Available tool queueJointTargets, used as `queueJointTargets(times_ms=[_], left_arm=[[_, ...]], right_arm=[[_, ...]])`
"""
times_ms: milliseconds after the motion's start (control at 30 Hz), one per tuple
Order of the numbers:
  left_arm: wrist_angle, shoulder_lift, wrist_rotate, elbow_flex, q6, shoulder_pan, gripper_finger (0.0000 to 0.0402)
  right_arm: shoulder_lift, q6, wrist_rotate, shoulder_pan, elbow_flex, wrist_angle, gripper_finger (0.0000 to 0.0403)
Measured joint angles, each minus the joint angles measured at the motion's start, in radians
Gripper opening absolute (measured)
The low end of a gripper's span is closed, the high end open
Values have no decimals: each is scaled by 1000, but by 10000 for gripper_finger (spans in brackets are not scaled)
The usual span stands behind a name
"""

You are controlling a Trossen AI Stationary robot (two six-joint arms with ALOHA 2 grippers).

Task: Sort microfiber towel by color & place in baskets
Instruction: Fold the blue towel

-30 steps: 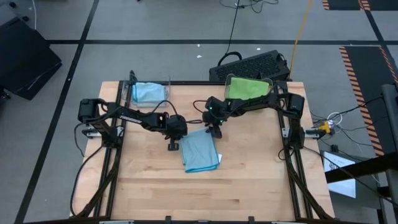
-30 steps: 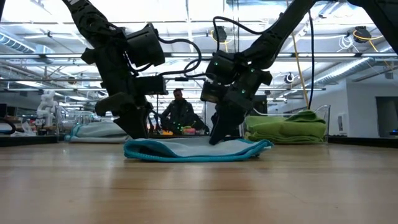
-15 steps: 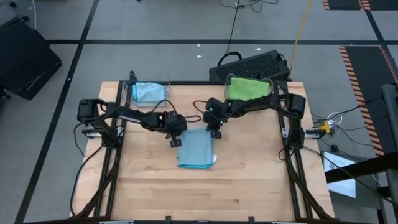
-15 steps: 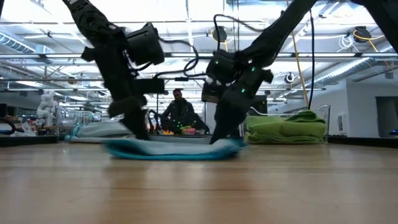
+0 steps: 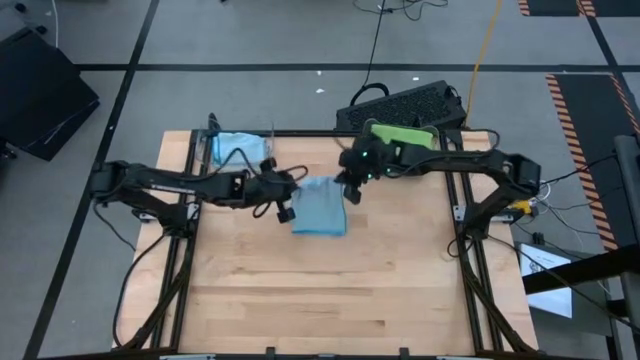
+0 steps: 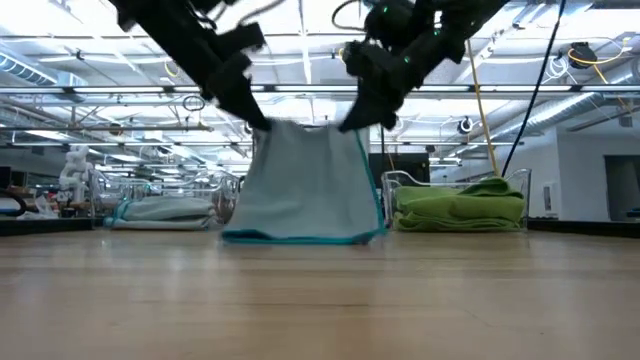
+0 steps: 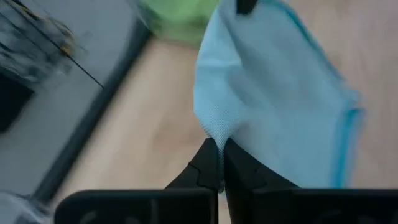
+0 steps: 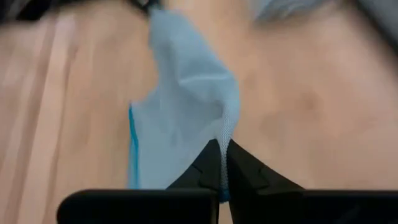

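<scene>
The left gripper (image 5: 284, 200) and the right gripper (image 5: 351, 186) are each pinching an upper corner of the light blue towel (image 5: 320, 205), fingers clamped on the cloth. The towel is hanging spread between them, its lower edge touching the tabletop (image 5: 320, 290). The far baskets are holding a blue towel (image 5: 236, 148) and a green towel (image 5: 398, 138).

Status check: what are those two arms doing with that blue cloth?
Left gripper and right gripper shut on blue towel, one top corner each. Towel hangs, hem at table. Nothing blocking.
</scene>
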Motion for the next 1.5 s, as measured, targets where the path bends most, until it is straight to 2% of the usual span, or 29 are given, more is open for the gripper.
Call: queueJointTargets(times_ms=[233,367,467,633,900,1133,1300,1400,1500], left_arm=[[150,-34,-41,4,50,66,10],[136,-65,-35,4,14,76,7],[44,-85,-3,0,-29,51,13],[-87,-72,71,1,-152,-19,6],[-121,-48,179,2,-275,-164,8],[-92,-4,187,0,-380,-264,15],[-80,60,185,-1,-415,-313,6],[-55,103,172,-4,-425,-325,11],[-43,124,146,-5,-423,-325,20]], right_arm=[[-61,88,50,-65,1,92,1],[-77,122,46,-85,2,89,1],[-86,135,22,-72,2,41,1],[-88,136,-70,0,-10,-67,1],[-87,237,-189,140,-109,-38,0],[-89,361,-193,236,-210,86,1],[-90,451,-193,297,-299,225,2],[-85,493,-167,308,-337,296,3],[-87,503,-127,304,-349,286,3]])
